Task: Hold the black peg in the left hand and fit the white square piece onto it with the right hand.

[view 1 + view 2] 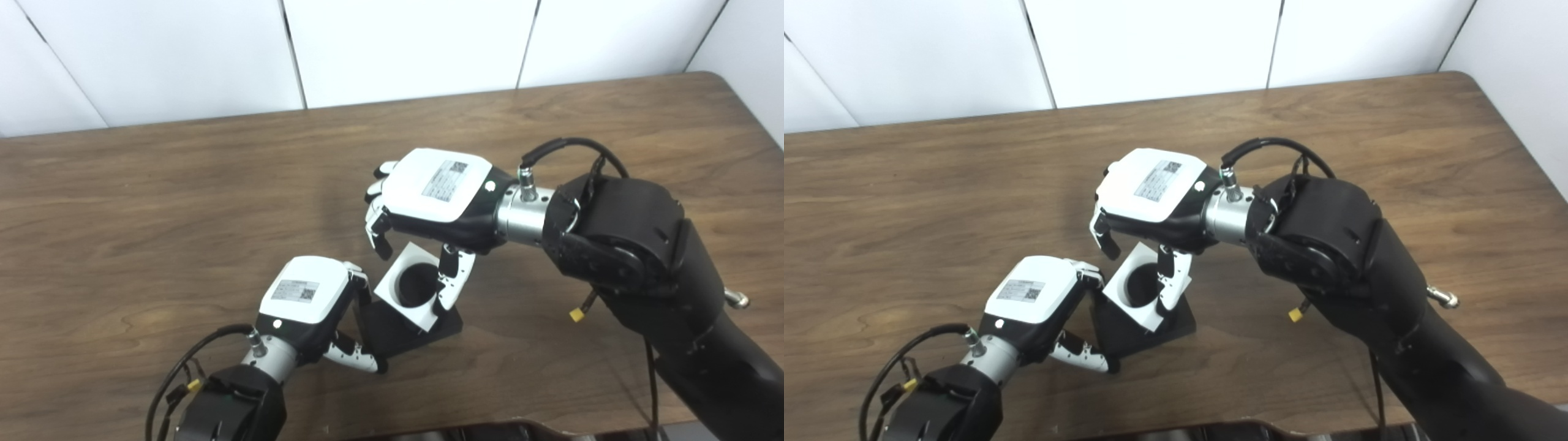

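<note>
Two arms come in from the bottom edge, and both hands meet near the front middle of the brown wooden desk (184, 184).

Nearest to the front edge of the desk is the left hand (309, 303), with its white back plate turned up and a small printed label on it. Its fingers (358, 358) are closed on the left edge of the black peg base (401, 331), a flat dark square piece that lies on the desk. The thumb reaches along the front edge of this base and the other fingers go over its top left corner, so this hand is grasping the base. The peg itself I cannot see, because the white piece covers the place where it would stand.

Just behind it, the white square piece (409, 285) sits tilted over the black base, with its lower right corner held up above the base and its upper left side raised. It has a large round hole in the middle, and the hole looks dark inside. Whether the peg is already in the hole, I cannot tell.

The right hand (438, 199) is above the white piece with its palm down. Its thumb (450, 285) presses on the right edge of the piece and a dark fingertip (381, 242) is at the upper left edge, so this hand is holding the piece between them.

Farther back the desk ends at a white panelled wall (1151, 49).
</note>
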`<state>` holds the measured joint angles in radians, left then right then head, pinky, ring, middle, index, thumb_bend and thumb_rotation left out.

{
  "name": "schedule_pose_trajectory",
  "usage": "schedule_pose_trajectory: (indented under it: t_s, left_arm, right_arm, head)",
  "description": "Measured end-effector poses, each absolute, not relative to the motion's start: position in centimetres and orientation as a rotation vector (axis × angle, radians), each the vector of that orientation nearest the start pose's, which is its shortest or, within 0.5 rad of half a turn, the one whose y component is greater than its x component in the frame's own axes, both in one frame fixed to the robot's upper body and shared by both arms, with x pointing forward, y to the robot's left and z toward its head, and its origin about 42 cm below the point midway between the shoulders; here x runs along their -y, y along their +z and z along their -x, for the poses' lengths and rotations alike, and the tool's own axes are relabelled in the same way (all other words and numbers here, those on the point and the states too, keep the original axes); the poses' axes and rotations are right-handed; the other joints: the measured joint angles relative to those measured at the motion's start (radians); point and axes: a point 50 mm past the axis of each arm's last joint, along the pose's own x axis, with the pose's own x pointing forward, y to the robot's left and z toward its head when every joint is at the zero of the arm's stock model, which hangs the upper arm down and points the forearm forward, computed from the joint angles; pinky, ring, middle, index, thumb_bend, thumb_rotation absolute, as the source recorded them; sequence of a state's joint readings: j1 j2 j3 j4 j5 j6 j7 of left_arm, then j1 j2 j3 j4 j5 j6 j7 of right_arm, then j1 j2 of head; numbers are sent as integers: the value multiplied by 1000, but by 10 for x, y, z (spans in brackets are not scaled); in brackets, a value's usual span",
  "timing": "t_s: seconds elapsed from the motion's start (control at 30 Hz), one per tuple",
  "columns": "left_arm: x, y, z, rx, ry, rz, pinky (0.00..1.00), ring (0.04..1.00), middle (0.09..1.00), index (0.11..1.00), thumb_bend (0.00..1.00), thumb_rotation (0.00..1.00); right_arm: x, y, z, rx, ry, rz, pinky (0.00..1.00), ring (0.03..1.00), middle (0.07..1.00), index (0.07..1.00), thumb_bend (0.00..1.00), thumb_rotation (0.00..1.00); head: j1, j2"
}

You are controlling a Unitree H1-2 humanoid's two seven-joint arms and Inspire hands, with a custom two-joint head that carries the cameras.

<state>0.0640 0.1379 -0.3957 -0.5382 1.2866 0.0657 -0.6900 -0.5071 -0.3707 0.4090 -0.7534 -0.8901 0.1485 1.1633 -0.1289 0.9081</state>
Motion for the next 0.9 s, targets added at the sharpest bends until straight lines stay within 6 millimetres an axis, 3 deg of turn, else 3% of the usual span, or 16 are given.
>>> schedule_pose_trajectory:
  t_s: [0.47, 0.63, 0.9]
  left_arm:
    - [-143, 181, -222, 116, -607, -1400, 777, 810, 779, 491, 509, 58]
    - [-144, 181, -223, 115, -606, -1398, 779, 808, 780, 491, 509, 58]
    - [-146, 181, -223, 118, -608, -1400, 779, 803, 777, 491, 509, 57]
  right_arm:
    - [153, 326, -276, 457, 868, 1620, 933, 879, 771, 609, 950, 266]
    - [155, 326, -276, 433, 879, 1596, 969, 916, 819, 693, 997, 352]
    - [162, 359, -281, 461, 874, 1669, 981, 927, 853, 732, 1000, 354]
  head:
    - [6, 8]
    - [-2, 8]
    - [-5, 8]
